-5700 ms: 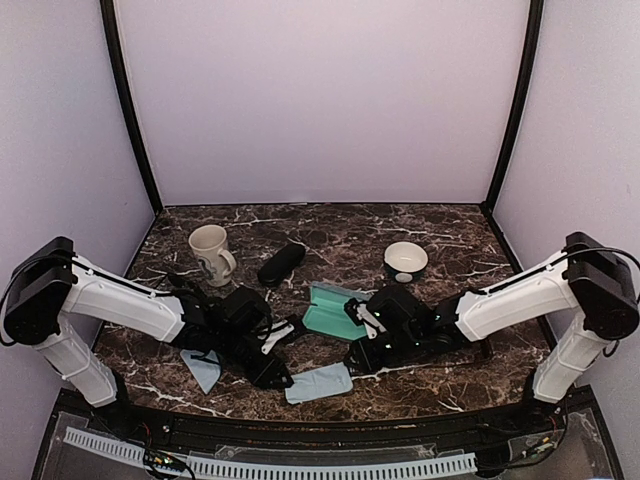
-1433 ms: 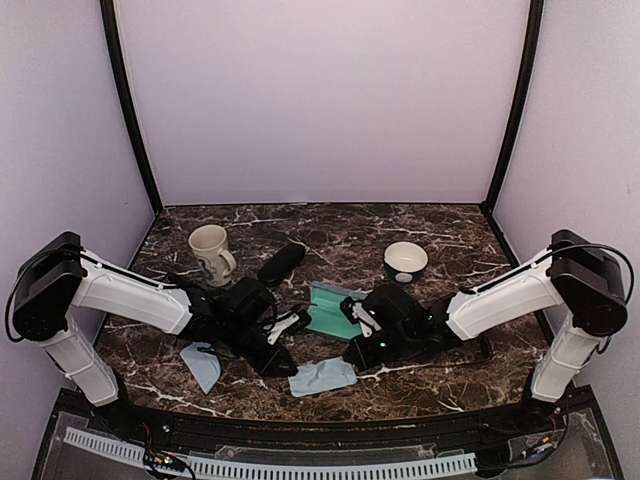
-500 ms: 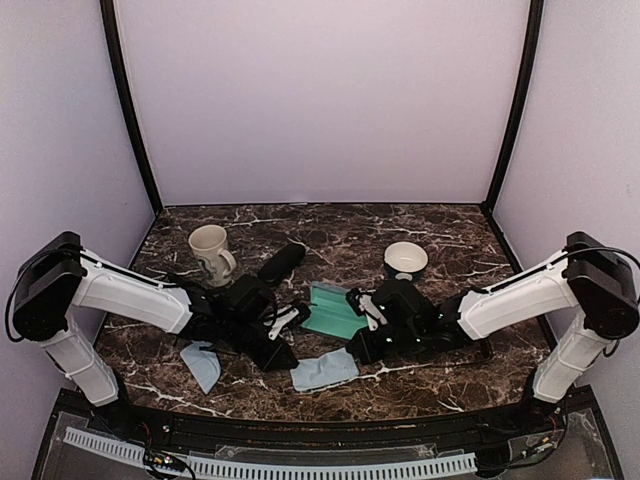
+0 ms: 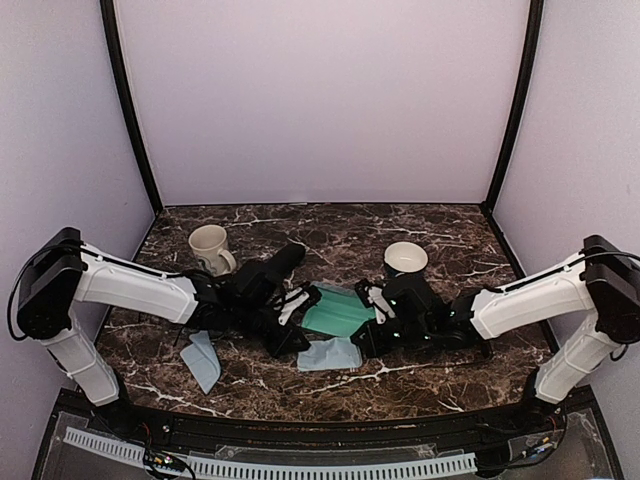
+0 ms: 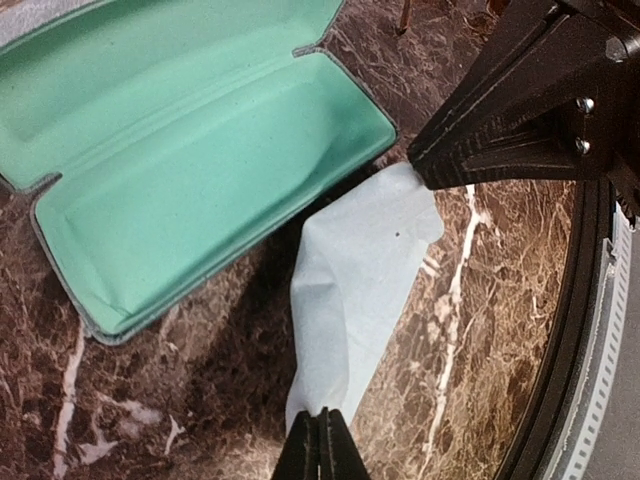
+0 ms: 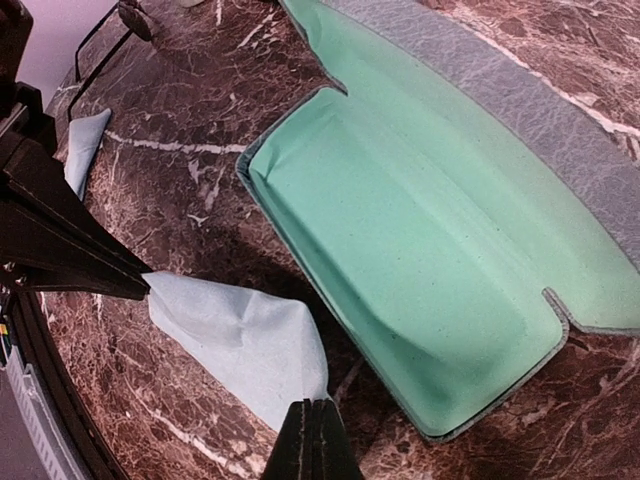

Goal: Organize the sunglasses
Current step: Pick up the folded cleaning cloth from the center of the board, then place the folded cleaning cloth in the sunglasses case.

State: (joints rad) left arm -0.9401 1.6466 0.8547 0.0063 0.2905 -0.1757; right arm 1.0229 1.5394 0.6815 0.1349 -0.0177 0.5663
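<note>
**Sunglasses** [image 6: 135,18]: one pair lies on the bench [image 4: 420,225], well to the left of the open green-lined case [image 4: 335,312], and neither tool touches it. A second pair cannot be made out.

**Cloth** [image 4: 330,355]: pale blue, stretched just off the case's near edge.

**Left tool** [image 5: 322,445] and **right tool** [image 6: 312,445]: each is closed tight, and each pinches an opposite end of the cloth.

**Spare cloth** [image 4: 203,362]: lies left of the case, in front of the sunglasses.

**Step in hand (judged):** the cloth is being handled; no glasses are packed yet.

**Next move (judged):** both arms likely need to travel together, keeping the cloth evenly taut, then set it down and let go. After that, one arm would reach left of the case for the sunglasses.
</note>
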